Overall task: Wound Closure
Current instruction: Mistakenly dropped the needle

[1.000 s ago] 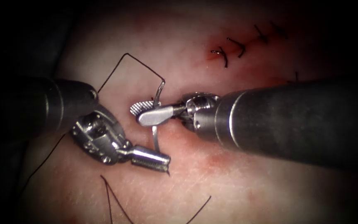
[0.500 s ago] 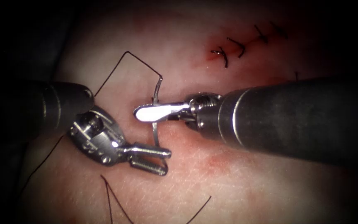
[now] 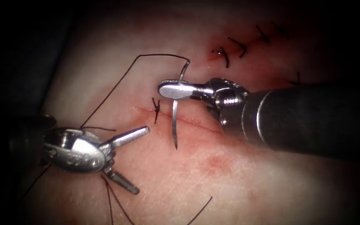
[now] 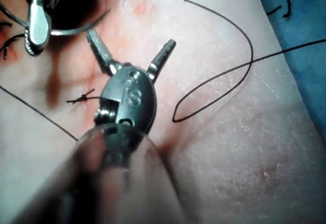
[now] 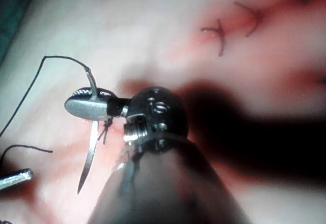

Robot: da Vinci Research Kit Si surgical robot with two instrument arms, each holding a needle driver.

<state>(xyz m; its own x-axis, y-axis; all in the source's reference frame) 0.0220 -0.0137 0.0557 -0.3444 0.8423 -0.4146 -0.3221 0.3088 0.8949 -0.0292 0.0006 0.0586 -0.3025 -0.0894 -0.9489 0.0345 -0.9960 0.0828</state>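
Note:
The right tool is shut on the curved needle about a third of the way from its thread end. The needle hangs free of the tissue, point down, across the cut. Dark thread arcs from the needle's tail down to the left. The left tool stands open to the left of the cut and holds nothing. In the right wrist view the right tool grips the needle. The left wrist view has the left tool spread open, with the needle beyond it.
A tied knot with short ends sits at the left end of the cut. Earlier stitches run toward the upper right, with red fluid around them. Loose thread lies below the left tool, and a loop of thread lies beside it.
The right tool shut on the needle and the left tool let go of its point. The right tool carried the needle up and right; the left tool drew back left, wide open.

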